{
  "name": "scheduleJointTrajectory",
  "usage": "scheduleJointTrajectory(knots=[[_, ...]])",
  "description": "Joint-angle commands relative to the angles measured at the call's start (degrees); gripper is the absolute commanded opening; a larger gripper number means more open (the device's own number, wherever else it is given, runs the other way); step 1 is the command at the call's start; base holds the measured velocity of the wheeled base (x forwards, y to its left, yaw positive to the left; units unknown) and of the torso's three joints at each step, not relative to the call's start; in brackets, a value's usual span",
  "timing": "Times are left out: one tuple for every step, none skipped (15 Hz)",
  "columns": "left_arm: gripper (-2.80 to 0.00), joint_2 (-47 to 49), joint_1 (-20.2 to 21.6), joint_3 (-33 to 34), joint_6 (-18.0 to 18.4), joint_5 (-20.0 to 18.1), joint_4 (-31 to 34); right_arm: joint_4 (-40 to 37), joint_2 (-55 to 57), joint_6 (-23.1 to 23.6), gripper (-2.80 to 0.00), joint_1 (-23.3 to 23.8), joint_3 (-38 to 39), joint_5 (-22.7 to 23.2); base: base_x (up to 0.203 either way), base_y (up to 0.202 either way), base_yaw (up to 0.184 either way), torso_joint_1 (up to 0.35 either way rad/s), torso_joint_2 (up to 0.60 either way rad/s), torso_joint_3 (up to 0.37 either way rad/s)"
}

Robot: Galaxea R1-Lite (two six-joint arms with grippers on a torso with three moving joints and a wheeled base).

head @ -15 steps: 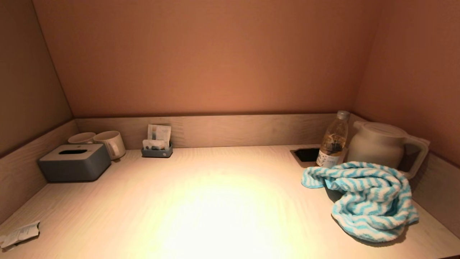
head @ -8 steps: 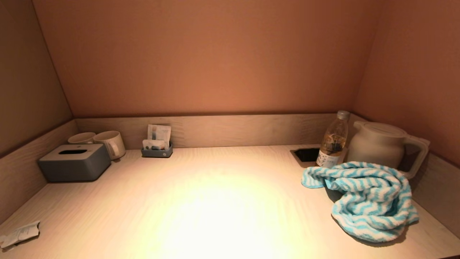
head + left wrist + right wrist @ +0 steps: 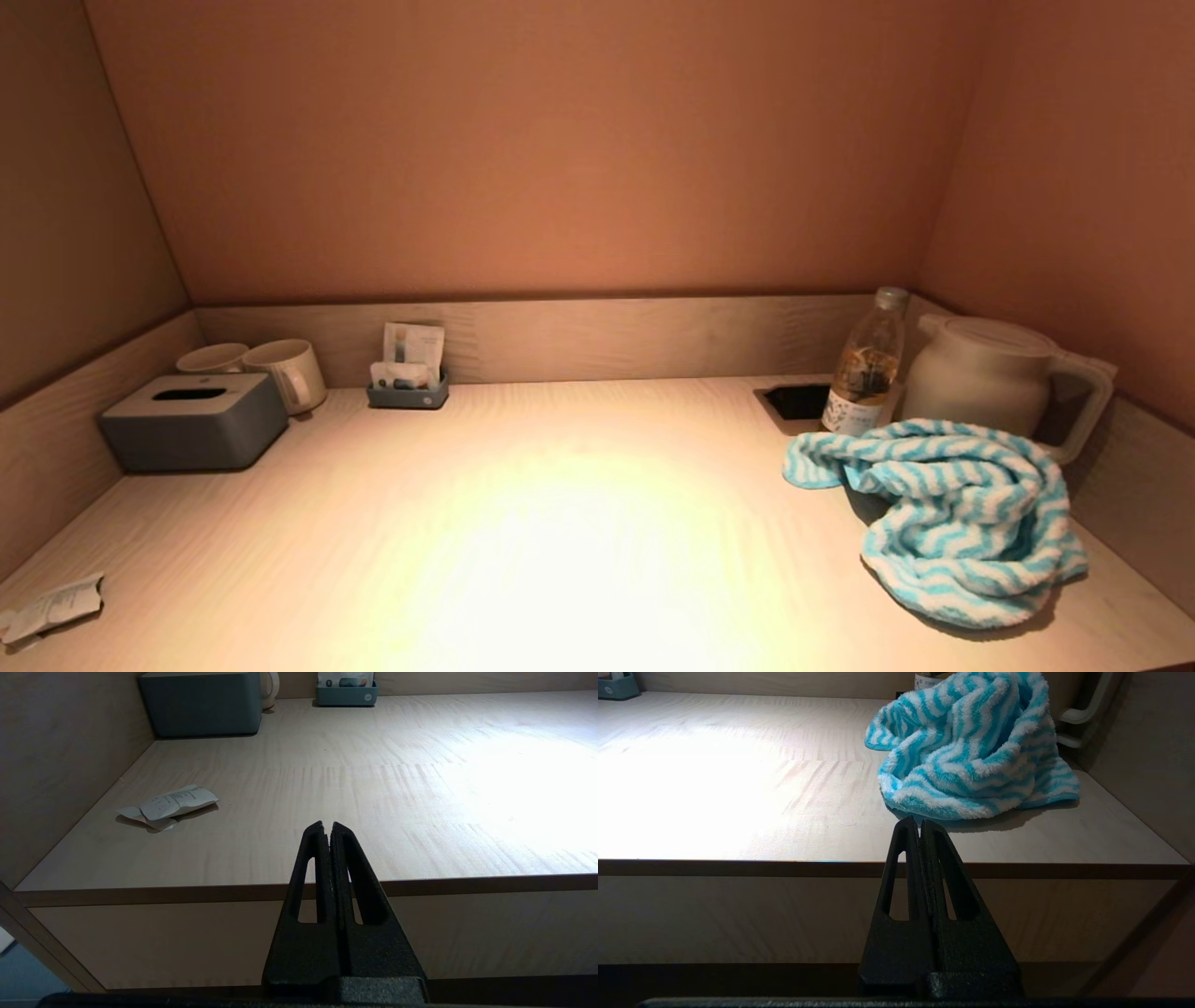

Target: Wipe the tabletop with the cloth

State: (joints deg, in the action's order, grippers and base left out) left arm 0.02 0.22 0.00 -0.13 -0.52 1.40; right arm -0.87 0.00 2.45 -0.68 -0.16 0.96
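The turquoise-and-white zigzag cloth lies bunched on the right of the pale wood-grain tabletop, in front of the white kettle; it also shows in the right wrist view. My right gripper is shut and empty, held in front of and above the tabletop's front edge, short of the cloth. My left gripper is shut and empty, parked in front of the front edge on the left side. Neither gripper shows in the head view.
A white kettle and a bottle stand at the back right by a dark square cut-out. A grey tissue box, two mugs and a sachet holder stand back left. A crumpled paper wrapper lies front left.
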Motion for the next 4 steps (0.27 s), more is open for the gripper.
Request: scheduleJointTrajectory(knots=[[-2.8, -0.02, 0.04, 0.0, -0.04, 0.0, 0.0, 1.13, 0.06, -0.04, -2.8, -0.08, 0.16, 0.0, 0.0, 0.0, 0.0, 0.0, 0.0, 0.0], [-2.8, -0.02, 0.04, 0.0, -0.04, 0.0, 0.0, 1.13, 0.09, -0.08, -2.8, -0.1, 0.16, 0.0, 0.0, 0.0, 0.0, 0.0, 0.0, 0.0], [-2.8, -0.02, 0.04, 0.0, -0.04, 0.0, 0.0, 1.13, 0.07, -0.06, -2.8, -0.02, 0.16, 0.0, 0.0, 0.0, 0.0, 0.0, 0.0, 0.0], [-2.8, -0.02, 0.04, 0.0, -0.04, 0.0, 0.0, 1.13, 0.07, -0.08, -2.8, -0.02, 0.16, 0.0, 0.0, 0.0, 0.0, 0.0, 0.0, 0.0]])
